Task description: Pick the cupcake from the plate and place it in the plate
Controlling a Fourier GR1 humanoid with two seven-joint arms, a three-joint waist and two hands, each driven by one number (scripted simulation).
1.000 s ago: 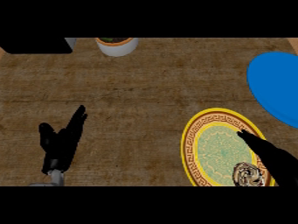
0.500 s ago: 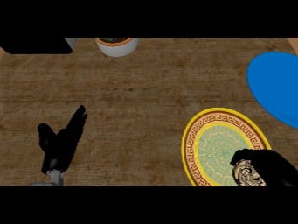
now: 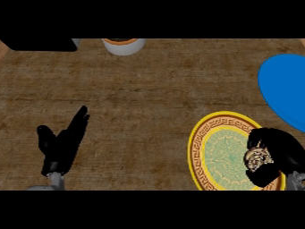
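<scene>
Head view, listed for you from the near edge outward.

Right hand (image 3: 278,156): low at the right, over the right side of the yellow plate (image 3: 211,154). Half a second ago the fingers were only beginning to bend; a second ago they lay straight across the rim. Now they are curled round the cupcake (image 3: 257,160), thumb below and fingers above. Read this as the grasp closing.

Cupcake: on the yellow plate's right part, mostly hidden by the hand; only a patch of brown and cream shows between the fingers. You cannot tell whether it has left the plate surface.

Left hand (image 3: 62,145): low at the left, fingers straight and relaxed, pointing up, resting on the counter (image 3: 148,89). It has not moved across the three pictures.

Blue plate (image 3: 293,94): farther off at the right edge, just beyond the yellow plate, nothing on it. Judged the target; the carry would be short, up and away from you.

Plant pot: far edge, centre-left, well apart from the work.

Dark block (image 3: 39,44): far left corner; what it is you cannot tell.
</scene>
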